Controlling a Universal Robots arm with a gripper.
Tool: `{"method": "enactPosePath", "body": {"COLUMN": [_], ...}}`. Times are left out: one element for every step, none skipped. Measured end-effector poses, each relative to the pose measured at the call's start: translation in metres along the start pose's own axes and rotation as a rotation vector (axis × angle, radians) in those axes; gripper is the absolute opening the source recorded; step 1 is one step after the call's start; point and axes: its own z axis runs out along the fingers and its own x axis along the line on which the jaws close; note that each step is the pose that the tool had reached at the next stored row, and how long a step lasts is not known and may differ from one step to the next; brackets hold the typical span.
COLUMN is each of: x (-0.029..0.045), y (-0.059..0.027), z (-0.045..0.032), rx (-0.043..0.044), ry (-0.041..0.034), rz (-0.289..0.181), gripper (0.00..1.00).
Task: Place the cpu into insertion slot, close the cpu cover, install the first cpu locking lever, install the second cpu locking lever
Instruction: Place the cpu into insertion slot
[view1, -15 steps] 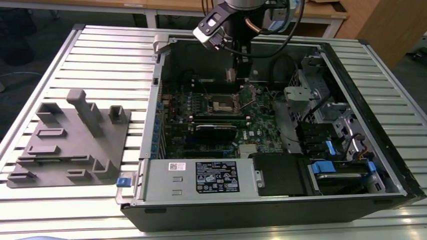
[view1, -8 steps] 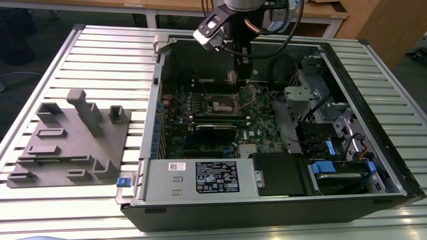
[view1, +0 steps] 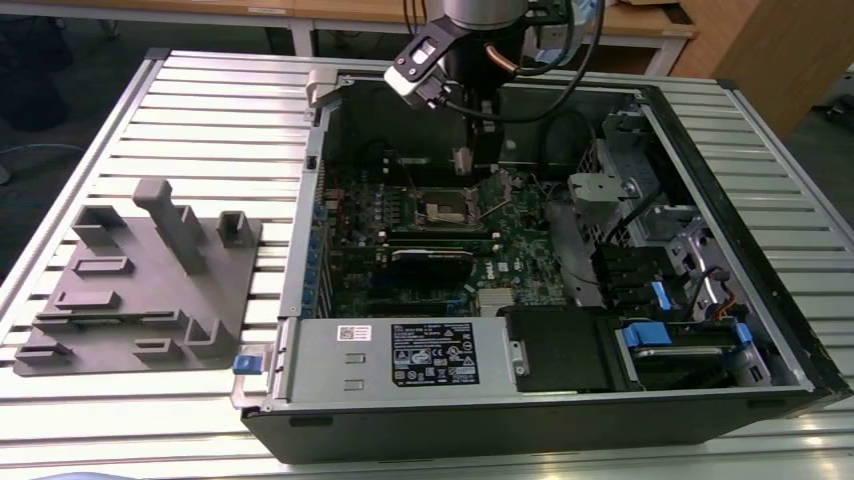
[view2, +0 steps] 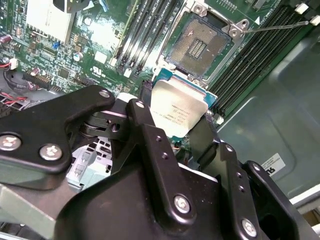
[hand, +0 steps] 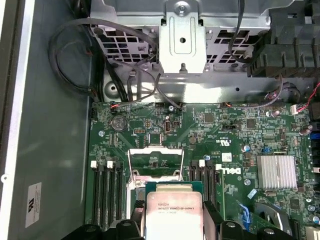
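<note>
Worked inside open PC case (view1: 304, 200) on slatted metal bench (view1: 200, 110), w/ grey fixture block (view1: 134, 270) parked well off from claw, on exterior view's left. Had cpu (view2: 177, 112) pinched in claw (view2: 175, 120), fingers (view2: 142, 120) clamped on opposite edges, silver top toward wrist cams. Held it in the air, clear of everything else as far as could be told. Saw same grip in first wrist view: cpu (hand: 174, 217) between tips of claw (hand: 174, 225).

Found insertion slot (view2: 200, 45) bare just ahead of claw, pin field exposed, nothing seated in it. Noted cpu cover (hand: 155, 175) flipped up & open just beyond it, green board (hand: 210, 130) visible thru cut-out. Spotted thin wire lever (view2: 275, 26) swung out to one side, apparently unlatched; couldn't make out 2nd lever for sure. Passed memory slots (hand: 107, 192) flanking on both sides, finned heatsink (hand: 276, 171) further off from claw. From exterior view, put claw (view1: 467, 150) low over insertion slot (view1: 445, 207), mid-board.

Judged progress: pickup done, carry nearly done, step 1 of 4 incomplete, cpu not yet seated. Reckoned rest untouched: cover open, no lever seen locked, so approx a quarter in at most.
</note>
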Motion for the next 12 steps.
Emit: {"method": "enactPosePath", "body": {"x": [0.0000,0.0000,0.0000,0.0000,0.0000,0.0000,0.0000,-0.0002,-0.0002,-0.0003,-0.0003,-0.0003], "y": [0.0000,-0.0001,-0.0001,-0.0001,-0.0001,-0.0001,-0.0001,-0.0005,-0.0018,-0.0037,-0.0056,-0.0073], "z": [0.0000,0.0000,0.0000,0.0001,0.0001,0.0002,0.0003,0.0006,0.0010,0.0015,0.0020,0.0029], "rx": [0.0000,0.0000,0.0000,-0.0001,-0.0001,-0.0001,-0.0001,-0.0003,-0.0003,-0.0003,-0.0002,-0.0002], "ry": [-0.0001,-0.0003,-0.0003,-0.0003,-0.0002,-0.0002,-0.0002,0.0003,0.0003,0.0002,0.0001,0.0001], "rz": [0.000,0.000,0.000,0.000,0.000,0.000,0.000,0.000,0.000,0.000,0.000,0.000], "gripper": [0.54,0.54,0.54,0.54,0.54,0.54,0.54,0.54,0.54,0.54,0.54,0.54]}}
